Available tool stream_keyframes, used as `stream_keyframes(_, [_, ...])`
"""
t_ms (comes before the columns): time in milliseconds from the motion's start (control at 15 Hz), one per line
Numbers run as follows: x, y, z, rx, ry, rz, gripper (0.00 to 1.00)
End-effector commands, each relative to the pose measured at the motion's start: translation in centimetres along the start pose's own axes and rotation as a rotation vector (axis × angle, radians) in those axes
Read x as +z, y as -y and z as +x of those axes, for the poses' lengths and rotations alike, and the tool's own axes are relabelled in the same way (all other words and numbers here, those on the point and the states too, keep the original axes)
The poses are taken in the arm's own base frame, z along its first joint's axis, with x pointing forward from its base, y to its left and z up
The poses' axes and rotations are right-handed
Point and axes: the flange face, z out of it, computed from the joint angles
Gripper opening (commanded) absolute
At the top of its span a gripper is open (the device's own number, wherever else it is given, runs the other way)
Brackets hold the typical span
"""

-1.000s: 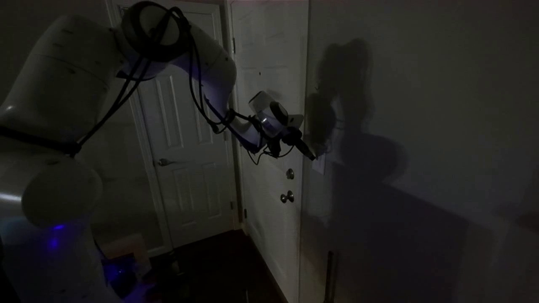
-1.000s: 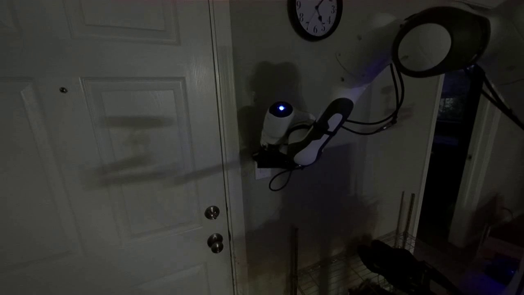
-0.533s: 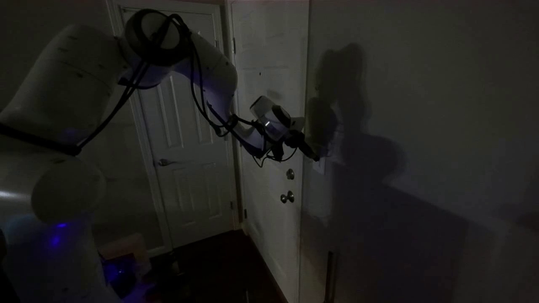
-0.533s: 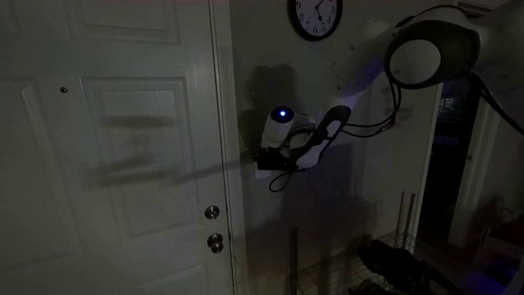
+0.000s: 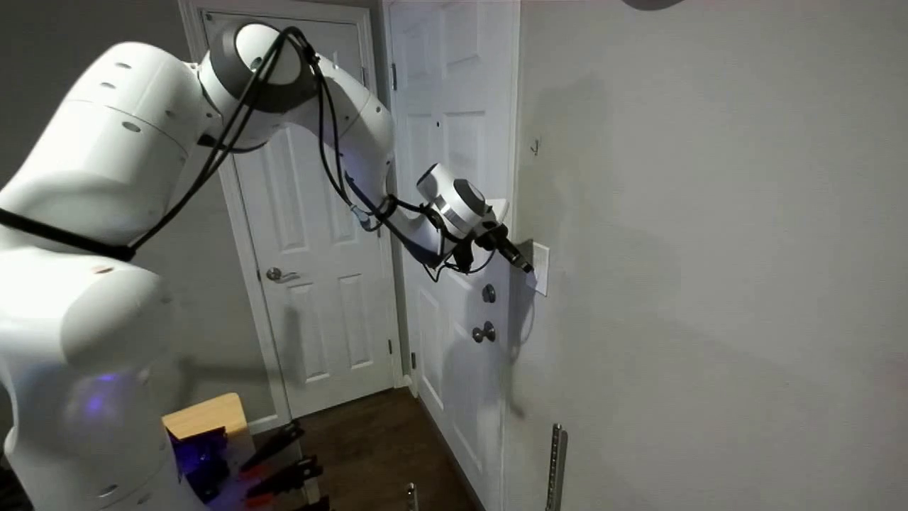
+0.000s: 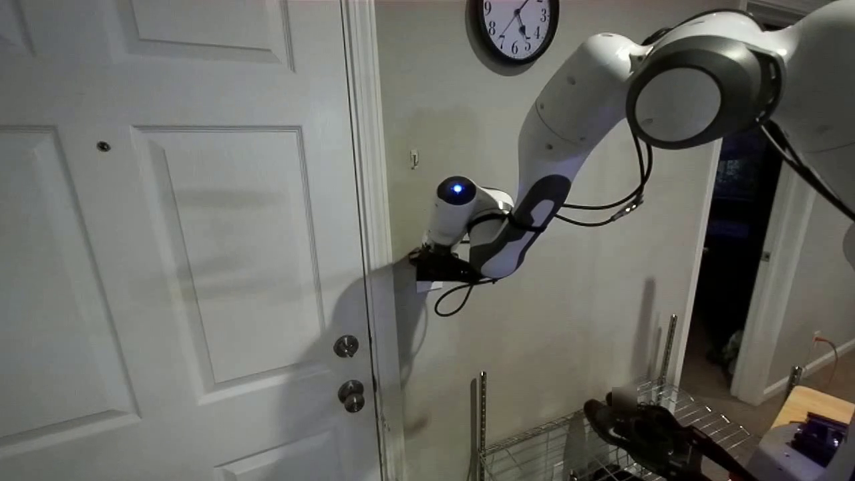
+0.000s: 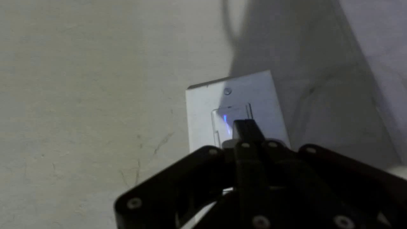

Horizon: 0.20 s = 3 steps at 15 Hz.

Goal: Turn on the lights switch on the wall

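The lights switch is an upright white plate at the edge of an exterior view's door frame (image 5: 540,270). Its lower edge shows in an exterior view (image 6: 427,286). In the wrist view the switch (image 7: 227,116) has a rocker with a thin blue glint; its lower part is hidden behind my fingers. The wall (image 5: 709,234) is pale and brightly lit, also in the wrist view (image 7: 95,89). My gripper (image 7: 249,123) is shut and empty, its fingertips pressed together in front of the rocker. It also shows at the plate in an exterior view (image 5: 525,266). I cannot tell whether it touches.
A white panelled door (image 6: 227,267) with a round lock (image 6: 346,346) and knob (image 6: 351,395) stands beside the switch. A clock (image 6: 516,30) and small hook (image 6: 414,159) are on the wall. A wire rack (image 6: 534,437) and a black object (image 6: 648,427) stand below.
The room has gone from dark to brightly lit. My gripper has come down slightly at the switch plate, then drawn back a little. The fingers stay beside the plate.
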Motion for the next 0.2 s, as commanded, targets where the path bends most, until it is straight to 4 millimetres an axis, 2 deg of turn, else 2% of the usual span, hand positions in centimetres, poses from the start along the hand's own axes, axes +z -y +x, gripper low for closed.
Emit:
stream_keyframes(0, [-0.67,0.43,-0.74,-0.001,0.04,0.029,0.01])
stream_keyframes(133, [-0.59,0.85,-1.3,0.003,0.052,0.038,0.01])
